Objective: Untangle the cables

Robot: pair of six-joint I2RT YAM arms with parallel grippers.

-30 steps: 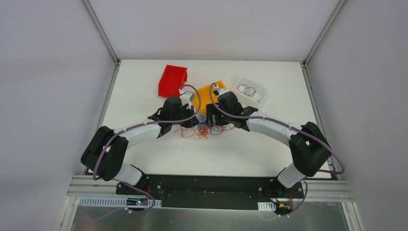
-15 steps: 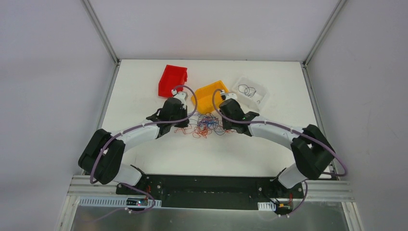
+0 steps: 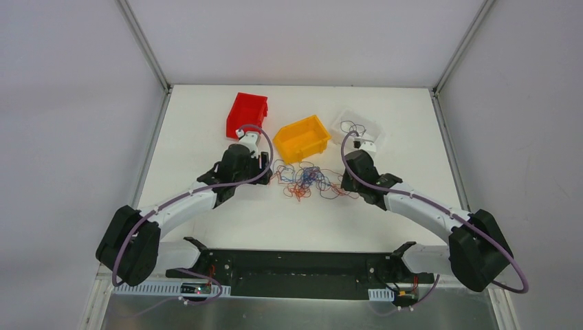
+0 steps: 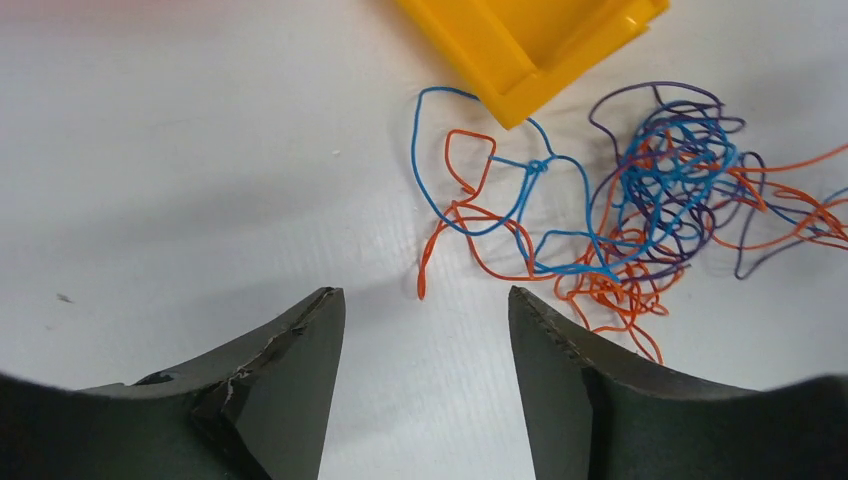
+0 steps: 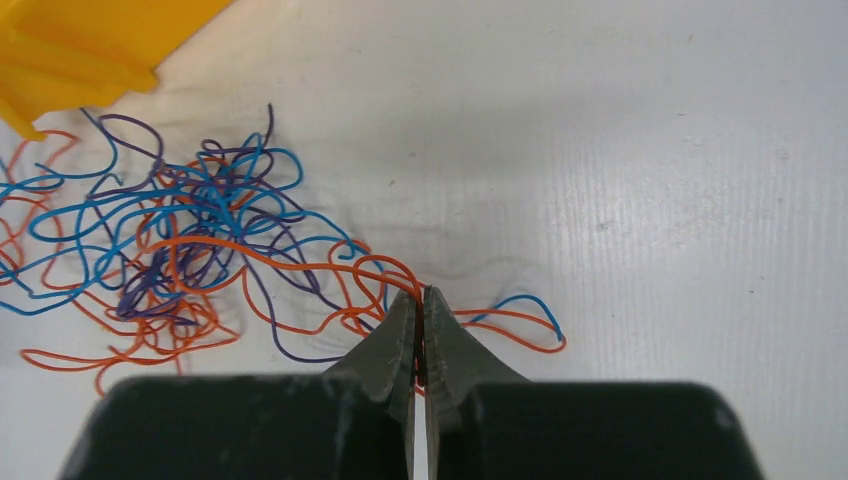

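1. The cables [image 3: 309,182] were seen lying as one loose tangle of blue, orange and dark purple strands on the table [image 3: 206,110], just in front of the yellow bin [image 3: 302,137] and between the two arms
2. The right gripper [image 5: 420,300] was found closed tight on an orange cable [image 5: 290,264], pinched at the right edge of the heap, where that strand runs back into the knot
3. The left gripper [image 4: 422,300] was found partly open and holding nothing, set low over bare table just left of the tangle, with the end of an orange loop nearest its fingertips
4. The step in hand was judged to be the drawing of the pinched orange cable out of the heap
5. A slow, low pull to the right, away from the knot, was judged best, so that crossings could slide apart rather than be cinched
6. It was judged that the rest of the heap should be anchored by the left gripper, pressed or pinched on blue or purple strands only; a hold on the same orange cable would merely stretch it
7. The small blue knot near the corner of the yellow bin in the left wrist view was noted as a likely snag, and easing off was advised if the whole heap were dragged along
8. Whether the pinched strand is one cable or two could not be told
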